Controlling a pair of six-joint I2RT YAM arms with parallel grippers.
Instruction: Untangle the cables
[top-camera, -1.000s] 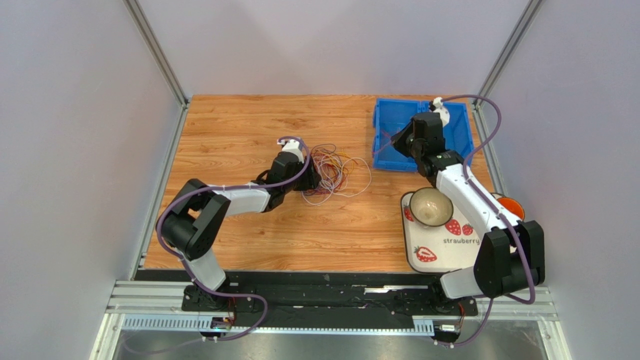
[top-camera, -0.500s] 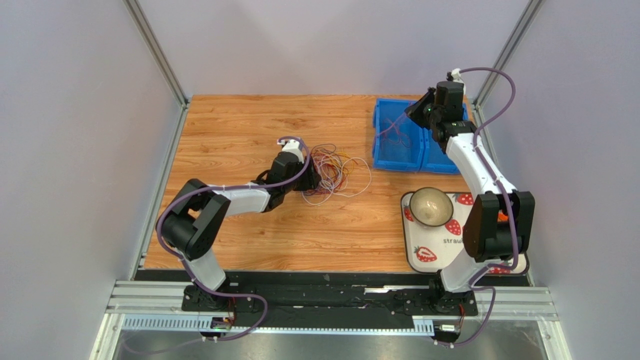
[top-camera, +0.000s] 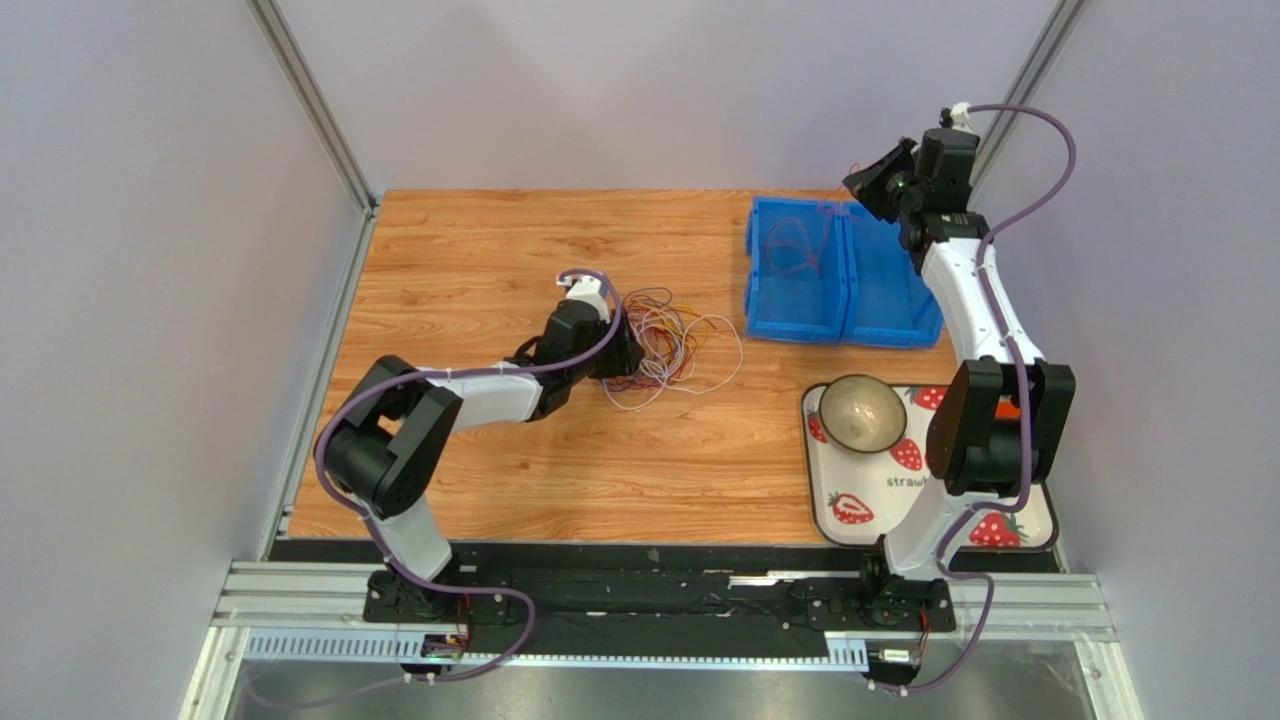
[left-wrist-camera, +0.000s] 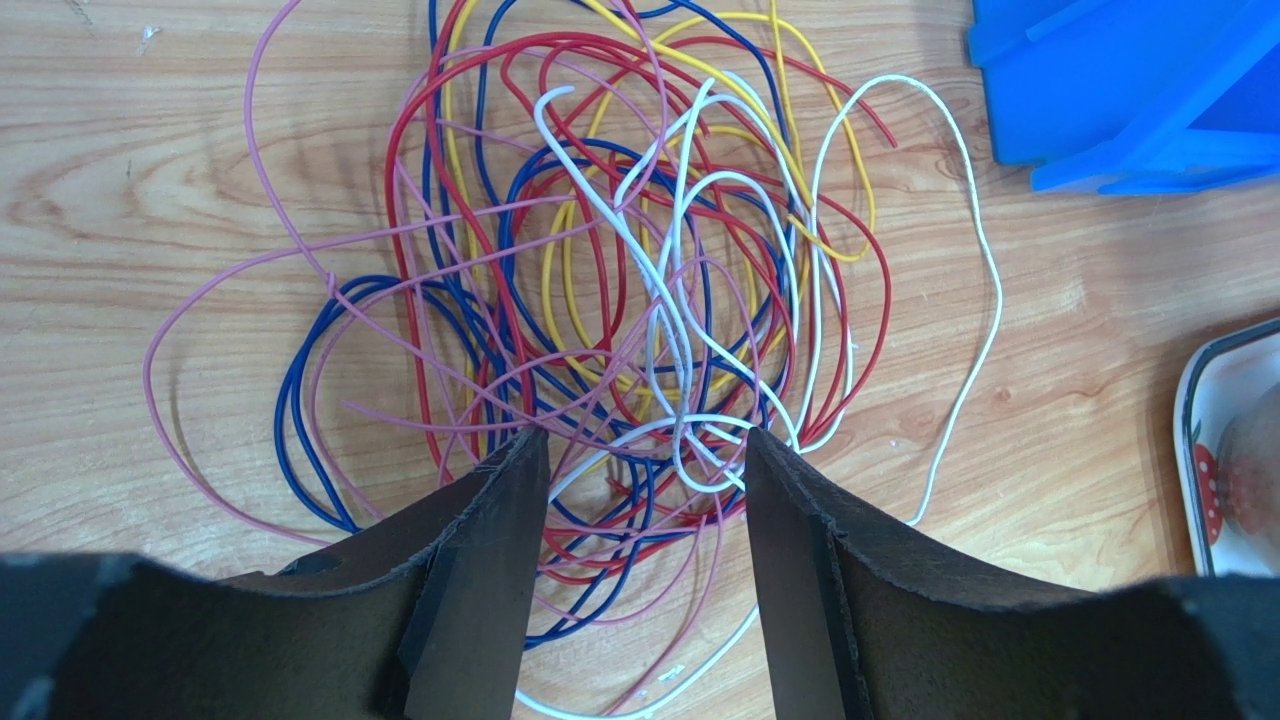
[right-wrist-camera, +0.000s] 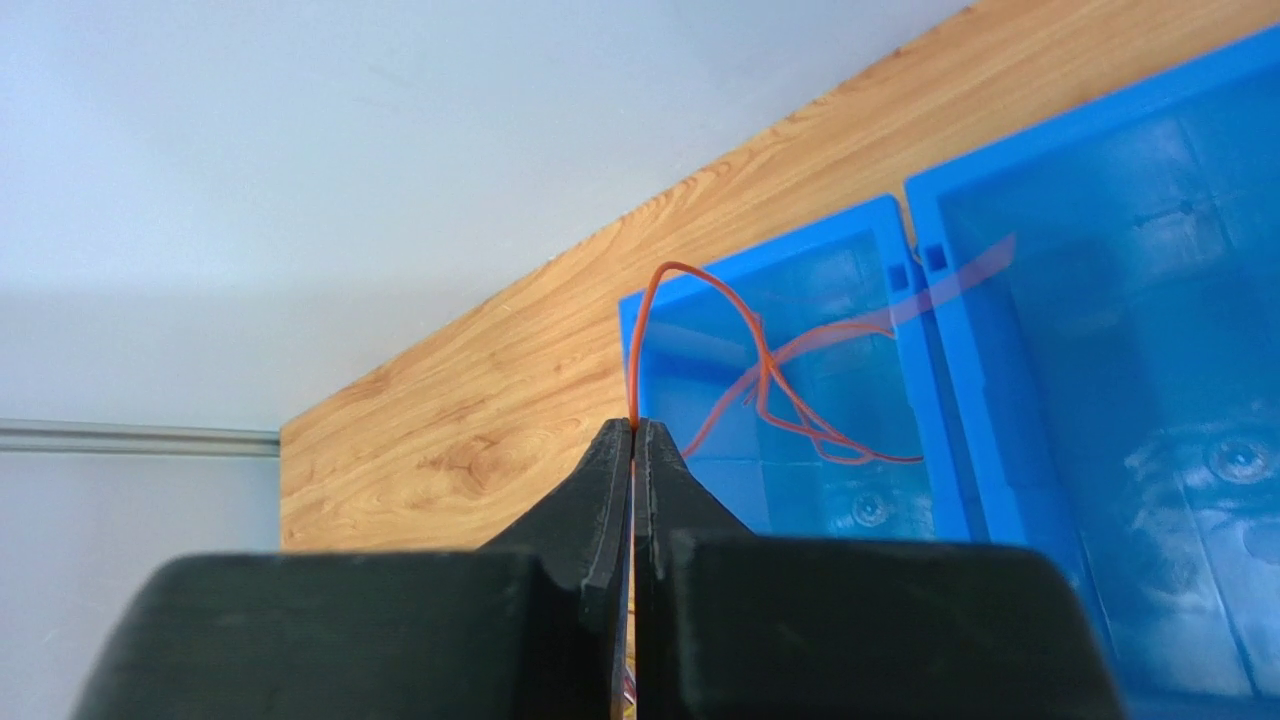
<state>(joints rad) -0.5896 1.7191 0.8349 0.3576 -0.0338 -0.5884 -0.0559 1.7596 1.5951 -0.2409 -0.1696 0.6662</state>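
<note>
A tangle of thin cables (left-wrist-camera: 631, 285) in red, blue, pink, yellow and white lies on the wooden table (top-camera: 481, 255), also seen from above (top-camera: 669, 342). My left gripper (left-wrist-camera: 639, 465) is open, low at the tangle's near edge, with several strands lying between its fingers. In the top view it sits at the tangle's left side (top-camera: 619, 360). My right gripper (right-wrist-camera: 633, 435) is shut on one orange cable (right-wrist-camera: 751, 375), held high above the blue bin (right-wrist-camera: 1052, 390). The cable loops down into the bin's left compartment (top-camera: 796, 270).
The blue two-compartment bin (top-camera: 902, 315) stands at the back right. A strawberry-print tray (top-camera: 902, 495) with a beige bowl (top-camera: 860, 413) sits at the front right. Metal frame posts and grey walls surround the table.
My right arm has risen and swung back to the right over the blue bin, lifting the orange cable. My left gripper has stayed at the tangle.
</note>
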